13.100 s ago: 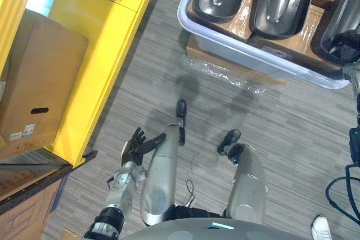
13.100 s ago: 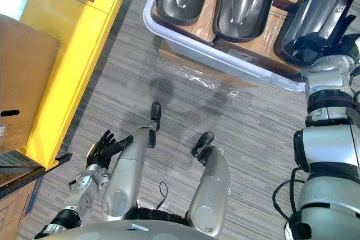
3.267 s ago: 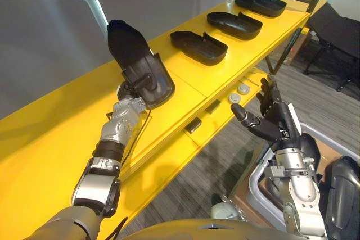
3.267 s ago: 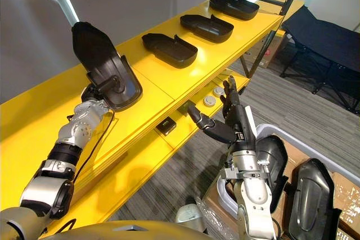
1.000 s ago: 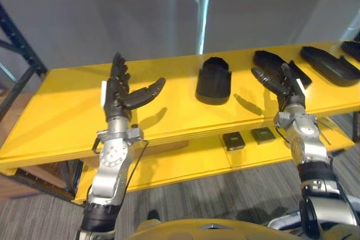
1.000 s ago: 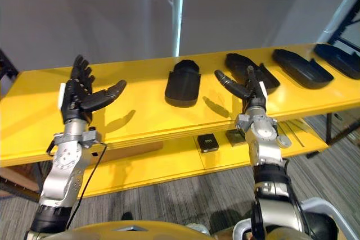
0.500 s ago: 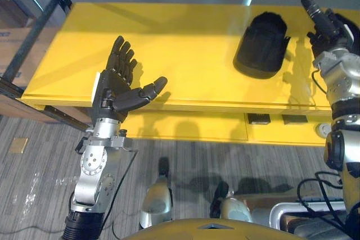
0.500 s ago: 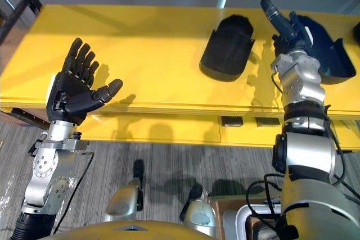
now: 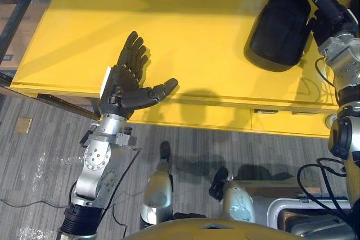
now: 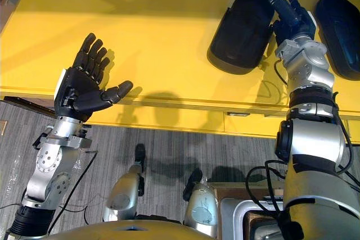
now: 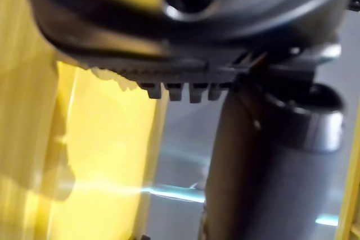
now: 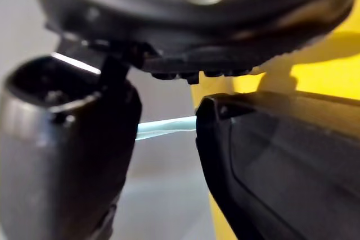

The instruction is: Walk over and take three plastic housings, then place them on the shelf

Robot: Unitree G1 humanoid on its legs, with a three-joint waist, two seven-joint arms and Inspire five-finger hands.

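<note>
A black plastic housing lies on the yellow shelf top, toward its right end. A second black housing lies further right on the same shelf. My right hand is raised just beside the first housing's right edge, open, thumb pointing up, holding nothing. The right wrist view shows that housing close beside the thumb. My left hand hovers over the shelf's front edge on the left, open, palm showing, empty.
A dark shelf post stands at the upper left. The lower yellow tier juts out under the top board. A grey tote's corner shows at the bottom right on the striped grey floor.
The camera has tipped further down, so the shelf sits higher in view. Both hands stay open and the housing lies still on the shelf.
</note>
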